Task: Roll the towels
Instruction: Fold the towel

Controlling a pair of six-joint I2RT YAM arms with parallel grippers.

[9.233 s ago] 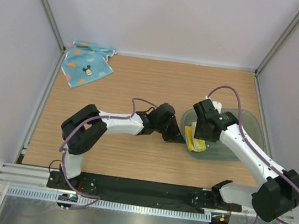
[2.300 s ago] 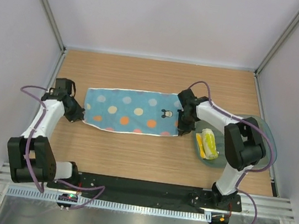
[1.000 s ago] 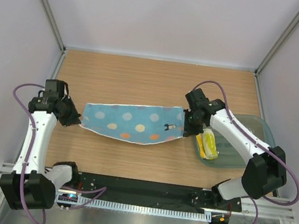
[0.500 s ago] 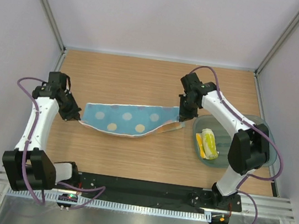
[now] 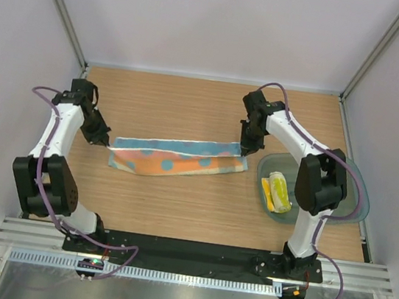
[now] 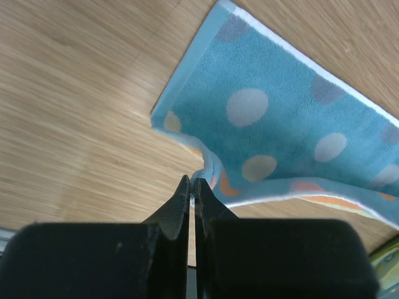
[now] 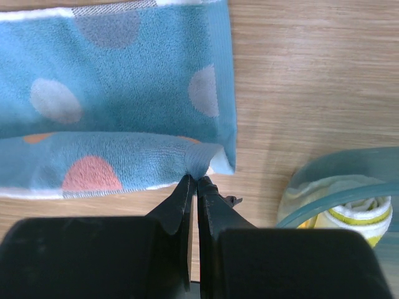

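Blue spotted towel [image 5: 176, 159] on wooden table [image 5: 183, 106]

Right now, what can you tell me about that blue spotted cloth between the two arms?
The light blue terry towel with pale and orange spots lies on the wooden table as a long strip, one long edge doubled over. The left pincer and the right pincer, both shut, pinch its two ends. White trim edges it.

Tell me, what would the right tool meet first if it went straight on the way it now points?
The blue towel: the right tool is shut on its folded edge. Straight behind it probably comes the wooden table, though depth is unclear.
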